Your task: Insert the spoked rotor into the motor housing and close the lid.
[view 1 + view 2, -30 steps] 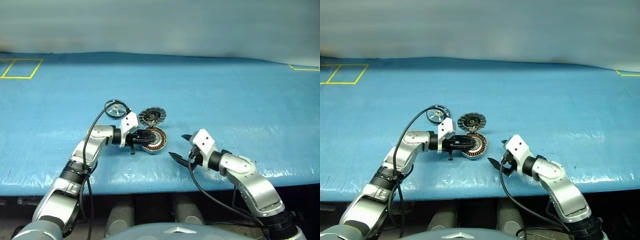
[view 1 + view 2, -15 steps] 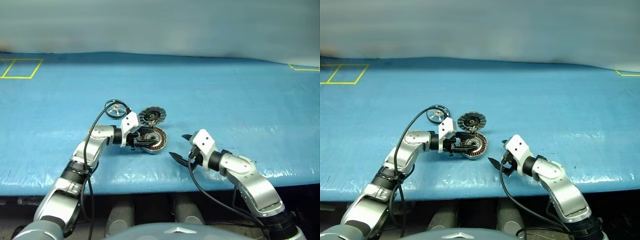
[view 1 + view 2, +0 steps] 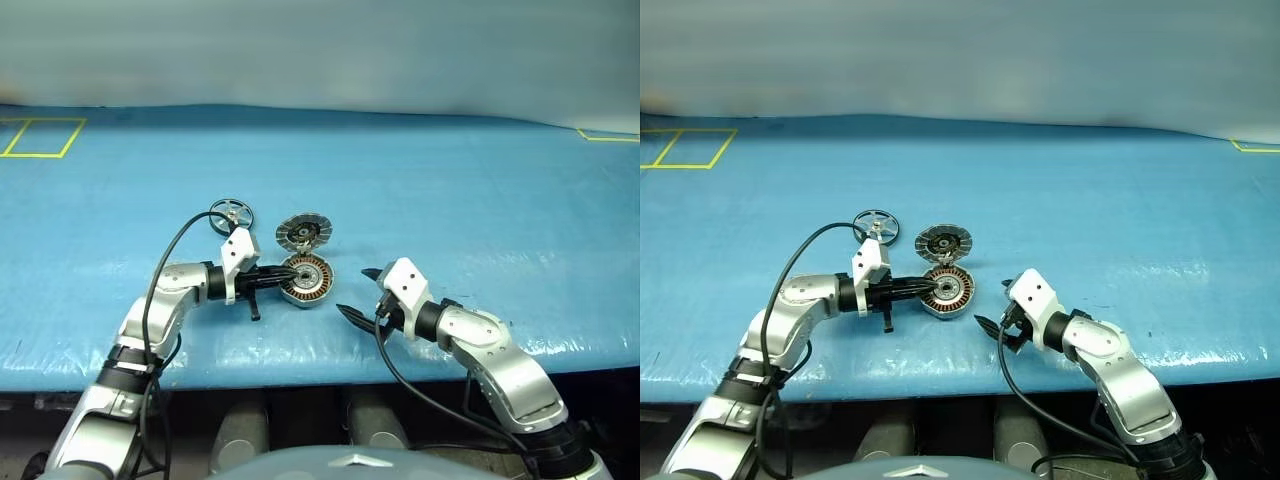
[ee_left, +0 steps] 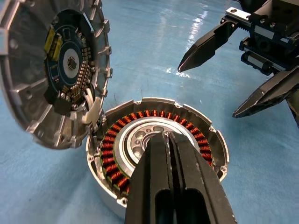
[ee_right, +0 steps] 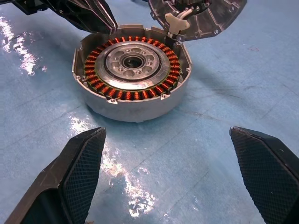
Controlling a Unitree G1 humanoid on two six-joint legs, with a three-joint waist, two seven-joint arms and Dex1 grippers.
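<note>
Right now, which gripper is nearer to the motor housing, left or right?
Left. The left gripper is shut with its tips over the motor housing. The right gripper is open, apart from the housing on its other side.

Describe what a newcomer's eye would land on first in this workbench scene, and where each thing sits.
First, the motor housing on the blue table, its ring of copper-brown windings bright, with the lid standing open at its hinge on the far side. The left gripper, jaws shut, points over the housing's centre, while the right gripper waits open just to its right. Behind the left arm lies the spoked rotor, not yet inserted.
</note>
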